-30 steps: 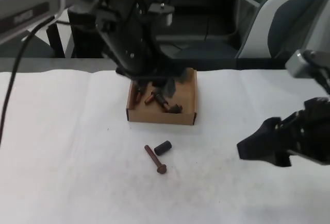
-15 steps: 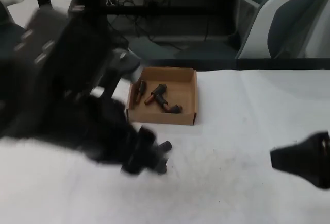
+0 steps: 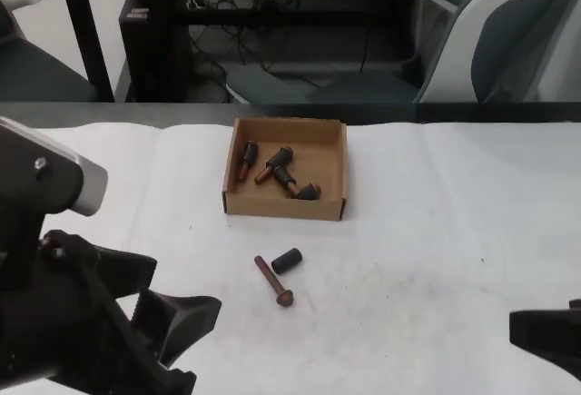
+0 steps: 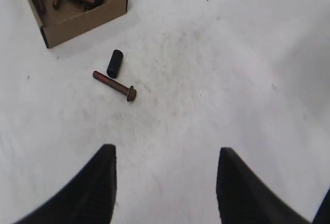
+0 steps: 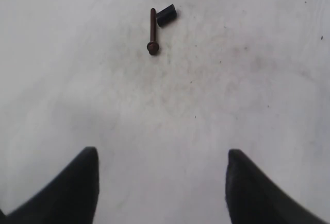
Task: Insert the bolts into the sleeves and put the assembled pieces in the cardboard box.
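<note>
We see a white sheet (image 3: 454, 222) spread over the tabletop (image 3: 82, 113), lightly creased and flecked with small dark marks. Past its far edge, at eleven o'clock, stands a black stand (image 3: 154, 41), and loose cables (image 3: 268, 0) hang at twelve. An office chair (image 3: 41, 64) with a pale armrest sits at ten o'clock, and a grey-and-white chair (image 3: 499, 41) at two.

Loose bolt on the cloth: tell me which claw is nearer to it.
Left. The left claw is open, a short way to the near left of the bolt. The right claw, also open, is much farther off to its near right.
</note>
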Available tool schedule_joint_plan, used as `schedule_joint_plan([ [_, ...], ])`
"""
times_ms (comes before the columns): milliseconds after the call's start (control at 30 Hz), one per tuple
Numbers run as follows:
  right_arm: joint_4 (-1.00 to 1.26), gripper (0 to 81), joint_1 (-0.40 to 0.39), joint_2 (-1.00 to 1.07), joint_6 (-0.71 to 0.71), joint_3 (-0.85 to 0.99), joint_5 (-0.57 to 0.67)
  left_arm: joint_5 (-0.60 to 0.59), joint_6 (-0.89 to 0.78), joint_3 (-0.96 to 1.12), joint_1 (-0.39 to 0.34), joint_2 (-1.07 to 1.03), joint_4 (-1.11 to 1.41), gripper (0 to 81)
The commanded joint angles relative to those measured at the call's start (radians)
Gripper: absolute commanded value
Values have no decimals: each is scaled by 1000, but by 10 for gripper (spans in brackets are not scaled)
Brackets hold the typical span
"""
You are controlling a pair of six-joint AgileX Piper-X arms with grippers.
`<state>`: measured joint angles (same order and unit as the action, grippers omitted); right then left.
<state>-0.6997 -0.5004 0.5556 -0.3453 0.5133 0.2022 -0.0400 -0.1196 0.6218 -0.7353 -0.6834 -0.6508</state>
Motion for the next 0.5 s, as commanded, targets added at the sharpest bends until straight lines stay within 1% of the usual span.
schedule_joint_plan([
  [0, 53, 700, 5, -1, -51, 1, -6, 21, -8, -2, -5, 8, 13, 575],
  [100, 70, 700, 5, 39, -179, 3, -6, 49, -8, -2, -5, 8, 13, 575],
  [167, 70, 700, 5, 84, -284, 3, 2, 74, -8, -2, -5, 8, 13, 575],
  [233, 70, 700, 3, 151, -359, 9, 15, 87, -8, -2, -5, 8, 13, 575],
  [333, 104, 700, -6, 270, -442, 34, 30, 89, -8, -2, -5, 8, 13, 575],
  [467, 161, 700, -54, 472, -524, 122, 29, 89, -8, -2, -5, 8, 13, 575],
])
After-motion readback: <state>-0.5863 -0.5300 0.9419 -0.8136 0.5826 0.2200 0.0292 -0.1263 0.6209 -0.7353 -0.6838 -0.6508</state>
